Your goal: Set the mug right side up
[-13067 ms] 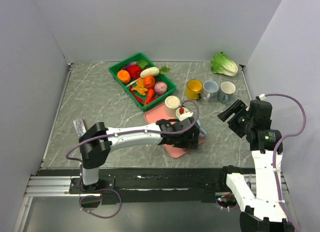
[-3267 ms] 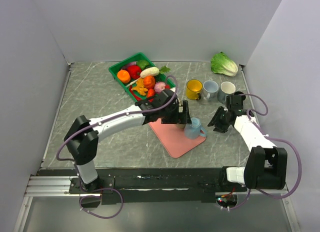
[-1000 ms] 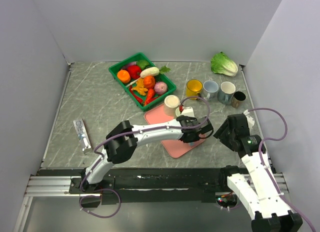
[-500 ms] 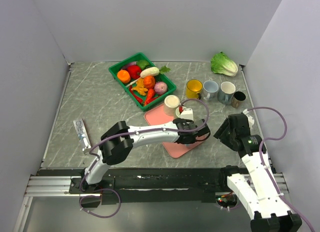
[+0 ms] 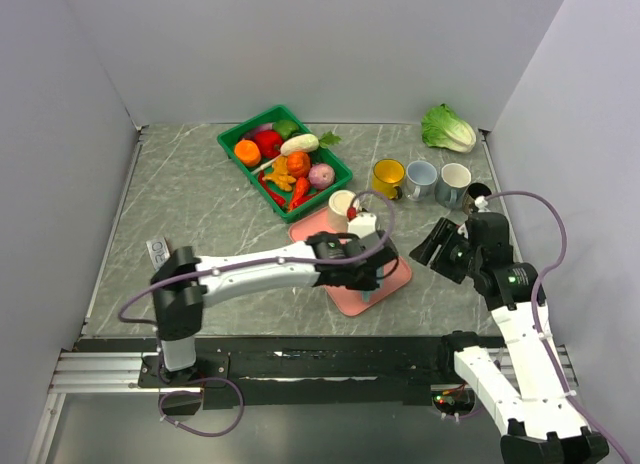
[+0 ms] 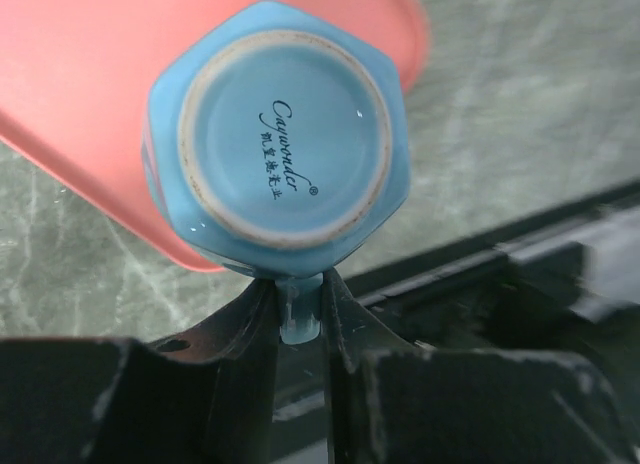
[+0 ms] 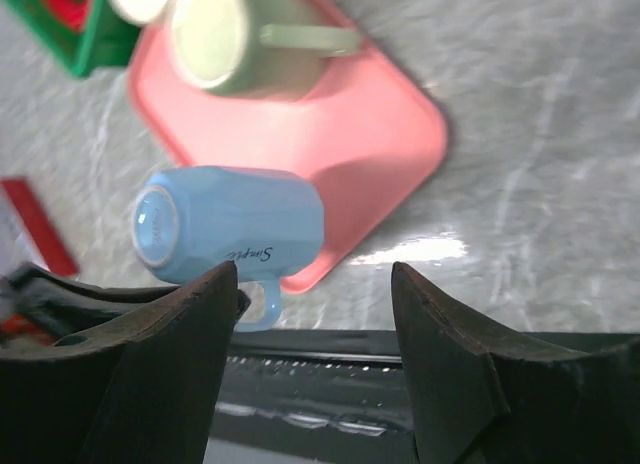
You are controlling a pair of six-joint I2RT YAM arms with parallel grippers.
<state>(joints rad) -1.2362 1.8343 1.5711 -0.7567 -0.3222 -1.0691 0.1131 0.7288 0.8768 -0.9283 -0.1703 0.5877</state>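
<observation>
Fingers of the left end effector [image 6: 298, 289] are clamped on the handle [image 6: 298, 329] of the blue mug [image 6: 280, 134], pinching that little loop from both sides. The mug hangs straight ahead of the fingertips, its base turned back toward the wrist and its mouth pointing away. From the right wrist view it reads as tilted, handle down, over the near edge of the pink tray [image 7: 380, 134]. Whether it touches the tray or floats just above it, I cannot tell. So call this the early part of the turn: the mug is off its rim and tilted, but still mostly upside down. What remains, by my reading, is the rest of the roll, a gentle set-down and a release. The body is glossy glazed ceramic, faceted rather than round. A paler, rougher foot ring circles the flat base, and a script maker's mark is printed in its middle. A slick glaze and a thin handle suggest the grip could twist if hurried. Beyond the mug, the tray looks like smooth plastic with rounded corners, carrying a pale green mug [image 7: 215, 34] at its far side. Farther out, the tabletop [image 6: 520, 114] is grey stone-patterned with white veins and a soft sheen. The right end effector [image 7: 312, 284] hovers off to the side, fingers spread wide, holding nothing.
</observation>
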